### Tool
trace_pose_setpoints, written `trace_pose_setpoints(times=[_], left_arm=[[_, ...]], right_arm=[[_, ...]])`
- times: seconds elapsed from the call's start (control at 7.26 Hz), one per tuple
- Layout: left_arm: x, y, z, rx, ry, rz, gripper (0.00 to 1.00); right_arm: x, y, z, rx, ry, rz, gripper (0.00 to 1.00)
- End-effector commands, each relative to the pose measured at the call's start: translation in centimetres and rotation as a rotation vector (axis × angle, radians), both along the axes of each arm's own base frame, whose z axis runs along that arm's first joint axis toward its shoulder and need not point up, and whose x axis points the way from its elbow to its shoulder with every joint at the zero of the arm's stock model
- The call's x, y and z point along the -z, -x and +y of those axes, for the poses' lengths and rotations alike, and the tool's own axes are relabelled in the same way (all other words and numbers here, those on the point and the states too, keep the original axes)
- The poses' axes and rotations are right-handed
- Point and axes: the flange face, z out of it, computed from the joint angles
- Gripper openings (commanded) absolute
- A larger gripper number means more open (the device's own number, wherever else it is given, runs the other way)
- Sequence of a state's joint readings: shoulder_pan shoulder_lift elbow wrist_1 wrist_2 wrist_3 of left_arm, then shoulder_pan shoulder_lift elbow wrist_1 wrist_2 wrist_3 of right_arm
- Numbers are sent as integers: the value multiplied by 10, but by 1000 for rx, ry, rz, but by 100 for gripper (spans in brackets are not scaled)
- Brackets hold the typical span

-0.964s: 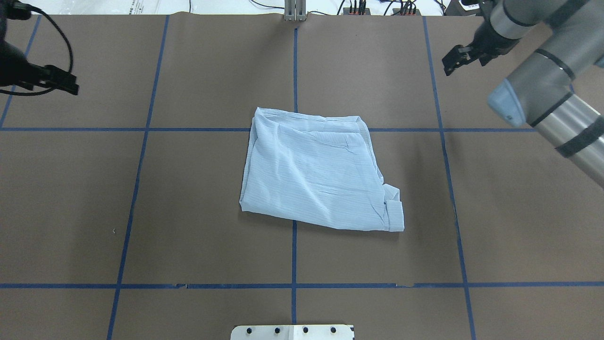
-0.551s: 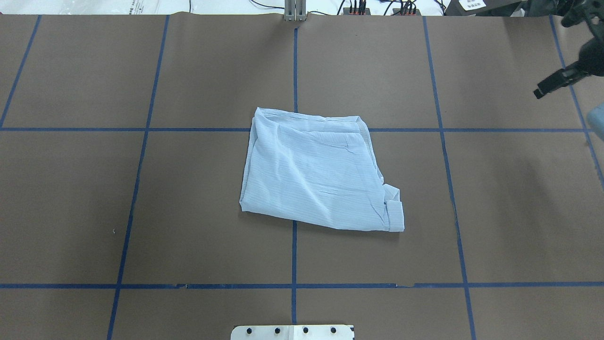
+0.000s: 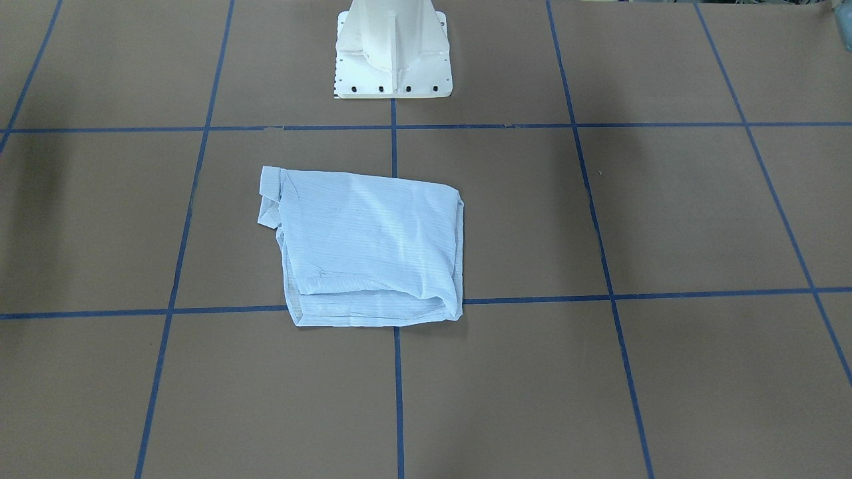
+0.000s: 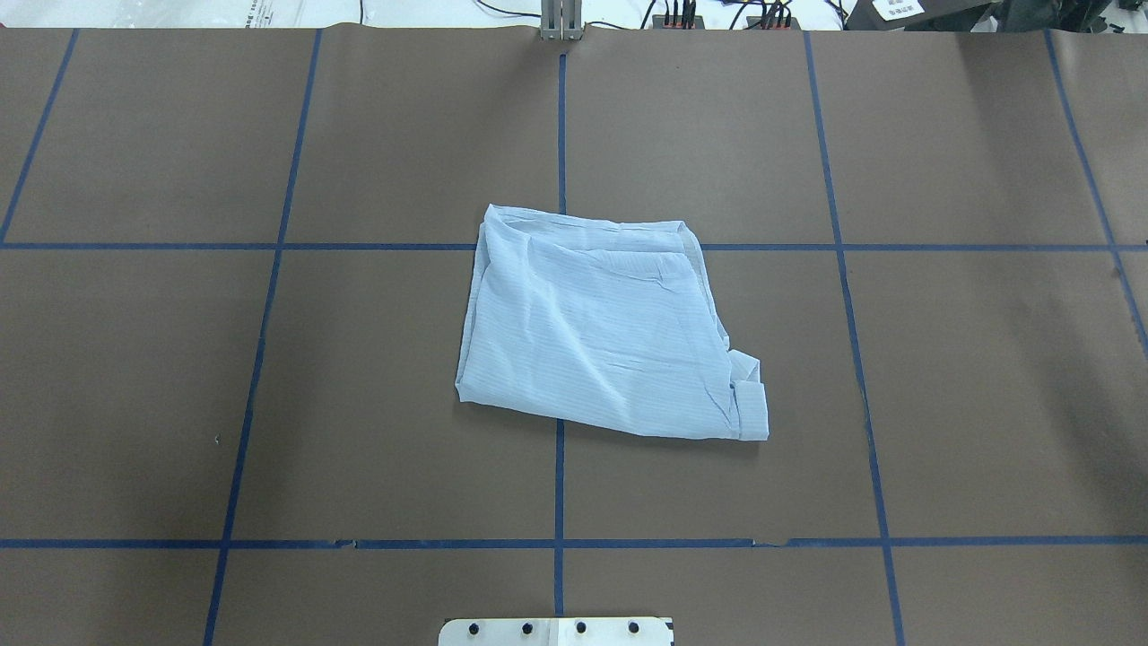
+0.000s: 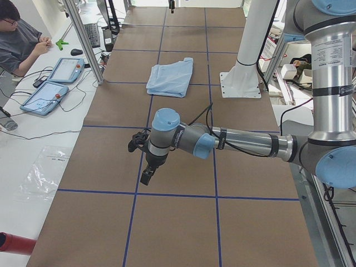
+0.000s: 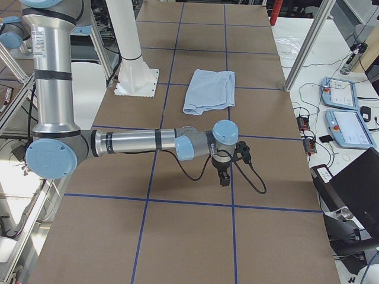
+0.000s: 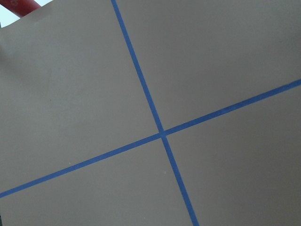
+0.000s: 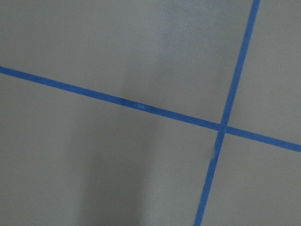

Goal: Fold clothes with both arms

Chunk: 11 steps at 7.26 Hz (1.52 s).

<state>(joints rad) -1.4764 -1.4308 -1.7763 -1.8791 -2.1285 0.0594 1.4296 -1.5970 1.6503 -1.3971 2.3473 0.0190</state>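
The clothes are one light-blue striped shirt (image 4: pixel 601 332), folded into a rough square and lying flat mid-table, also seen in the front view (image 3: pixel 369 246). Both arms are outside the overhead and front views. In the exterior left view the near left arm reaches out low over the table, its gripper (image 5: pixel 146 178) pointing down, well short of the shirt (image 5: pixel 171 77). In the exterior right view the near right arm does the same, its gripper (image 6: pixel 224 180) far from the shirt (image 6: pixel 208 90). I cannot tell whether either gripper is open or shut. Both wrist views show brown table and blue tape, the left one also a red object in its corner.
Brown paper with a blue tape grid (image 4: pixel 269 269) covers the table. The white pedestal base (image 3: pixel 391 53) stands at the robot's edge. A seated person (image 5: pixel 19 41) and teach pendants (image 5: pixel 53 83) are on the side bench across from the robot.
Both arms have swung outward and left the overhead view, the left arm first, then the right past the right edge. The shirt has not moved.
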Motion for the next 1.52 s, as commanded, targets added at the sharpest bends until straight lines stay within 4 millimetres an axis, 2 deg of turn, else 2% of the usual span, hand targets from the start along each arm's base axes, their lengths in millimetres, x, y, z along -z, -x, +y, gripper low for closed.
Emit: trace_pose_setpoints(times=[0.0, 0.28, 0.41, 0.55, 0.83, 0.96, 1.1, 1.24, 1.38], left_arm=[[-36, 1, 2, -8, 33, -3, 100], [-36, 0, 6, -5, 138, 32, 100], [-32, -2, 11, -18, 186, 138, 100], [-33, 3, 16, -13, 235, 203, 100], [-24, 13, 12, 17, 282, 203, 100], [-22, 19, 11, 30, 277, 199, 100], [-23, 19, 11, 31, 280, 197, 100], [-22, 19, 11, 31, 279, 197, 100], [-23, 19, 11, 32, 281, 198, 100]], right_arm=[[-15, -26, 13, -59, 42, -1, 100], [-15, -35, 19, -75, 58, -30, 100], [-17, -35, 21, -76, 70, -37, 100], [-19, -35, 22, -78, 95, -36, 100], [-27, -42, 28, -91, 110, -32, 100], [-29, -54, 33, -117, 114, -31, 100], [-32, -81, 42, -175, 119, -28, 100], [-38, -93, 53, -203, 136, -28, 100], [-33, -94, 66, -208, 173, -26, 100]])
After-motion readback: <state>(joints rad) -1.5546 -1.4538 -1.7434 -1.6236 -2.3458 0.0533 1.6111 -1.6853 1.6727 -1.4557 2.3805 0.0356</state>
